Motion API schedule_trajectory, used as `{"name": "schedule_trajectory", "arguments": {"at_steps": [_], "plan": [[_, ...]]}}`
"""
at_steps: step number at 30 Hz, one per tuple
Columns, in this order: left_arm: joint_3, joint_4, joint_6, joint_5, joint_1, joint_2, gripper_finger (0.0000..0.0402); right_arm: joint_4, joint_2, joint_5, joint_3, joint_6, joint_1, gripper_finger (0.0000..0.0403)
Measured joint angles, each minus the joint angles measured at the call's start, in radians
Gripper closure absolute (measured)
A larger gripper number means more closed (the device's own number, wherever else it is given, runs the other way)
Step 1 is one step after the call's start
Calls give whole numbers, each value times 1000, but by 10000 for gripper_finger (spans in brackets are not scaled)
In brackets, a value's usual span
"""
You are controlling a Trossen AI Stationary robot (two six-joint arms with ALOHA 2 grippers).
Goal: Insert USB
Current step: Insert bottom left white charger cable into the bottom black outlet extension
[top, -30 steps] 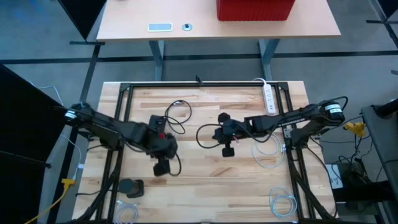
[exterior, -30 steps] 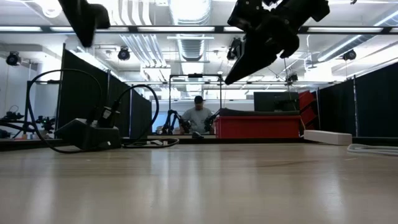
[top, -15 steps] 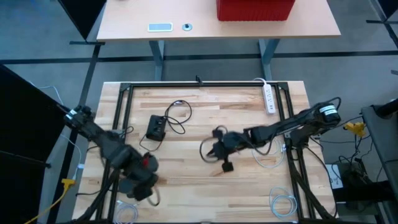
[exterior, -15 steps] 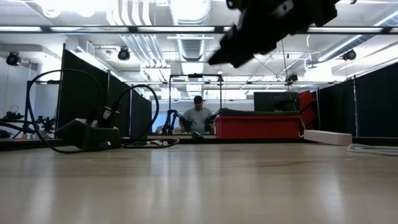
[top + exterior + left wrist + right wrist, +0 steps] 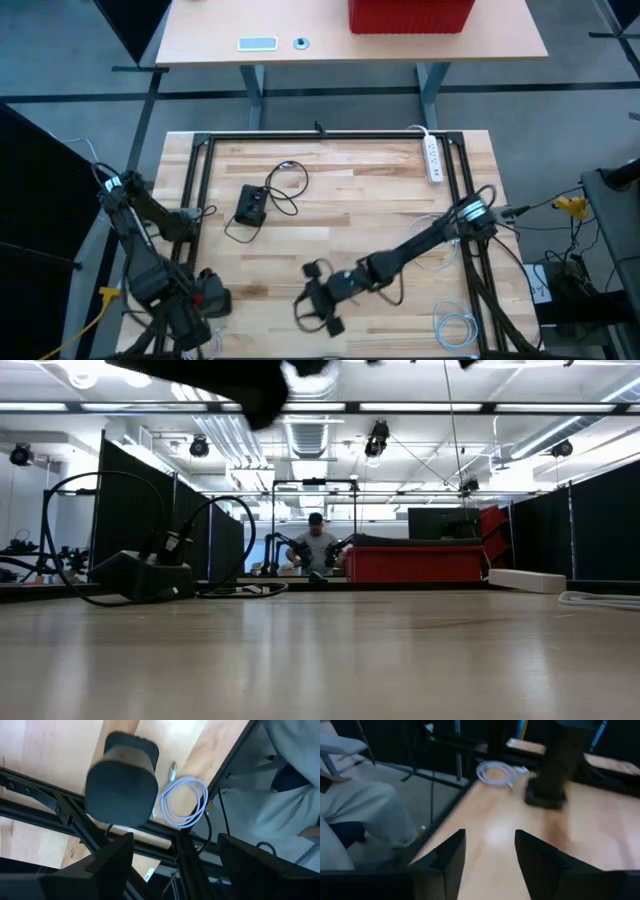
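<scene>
A white coiled USB cable (image 5: pixel 182 802) lies at the table's near left corner (image 5: pixel 205 340), its metal plug (image 5: pixel 172 770) pointing toward a dark rounded puck (image 5: pixel 122 785). A black hub (image 5: pixel 250 205) with a looped black cord rests flat on the table's left middle, and shows at the left in the low view (image 5: pixel 140 575). My left gripper (image 5: pixel 175 840) hangs open above the puck and the coil (image 5: pixel 198 320), holding nothing. My right gripper (image 5: pixel 490 835) stands open over the near middle of the table (image 5: pixel 318 308), pointing toward the near left corner, nothing between its fingers.
A black frame rail (image 5: pixel 45 785) runs along the table's left and near edges. A second white cable coil (image 5: pixel 455 325) lies near right, a white power strip (image 5: pixel 433 158) far right. A person's leg (image 5: pixel 365 815) is close beyond the near edge.
My left gripper has swung from above the hub toward the near left corner and turned about its own axis. My right gripper has gone from the table's middle toward the near edge and left, staying at about the same height and tipping up toward level. The hub has stayed where it was.
</scene>
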Motion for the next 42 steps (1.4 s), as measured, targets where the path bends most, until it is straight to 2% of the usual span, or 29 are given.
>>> {"name": "schedule_trajectory", "arguments": {"at_steps": [7, 13, 18, 27, 35, 42], "plan": [[0, 1, -41, 1, -60, 7, 126, 0, 255, 2, 363, -39, 23, 225], [-1, 1, -40, -3, -84, 8, 126, -26, 476, 4, 695, -27, 0, 232], [-3, 1, -39, -14, -90, 8, 126, -104, 601, 3, 889, 24, -29, 244], [-35, 43, 21, -27, -117, 45, 126, -268, 604, -1, 933, -7, -33, 243], [-47, 301, 51, -26, -124, 159, 126, -317, 601, 1, 933, -9, -33, 250], [-48, 424, 123, -1, -139, 304, 126, -339, 592, 1, 933, -68, -33, 254]]}}
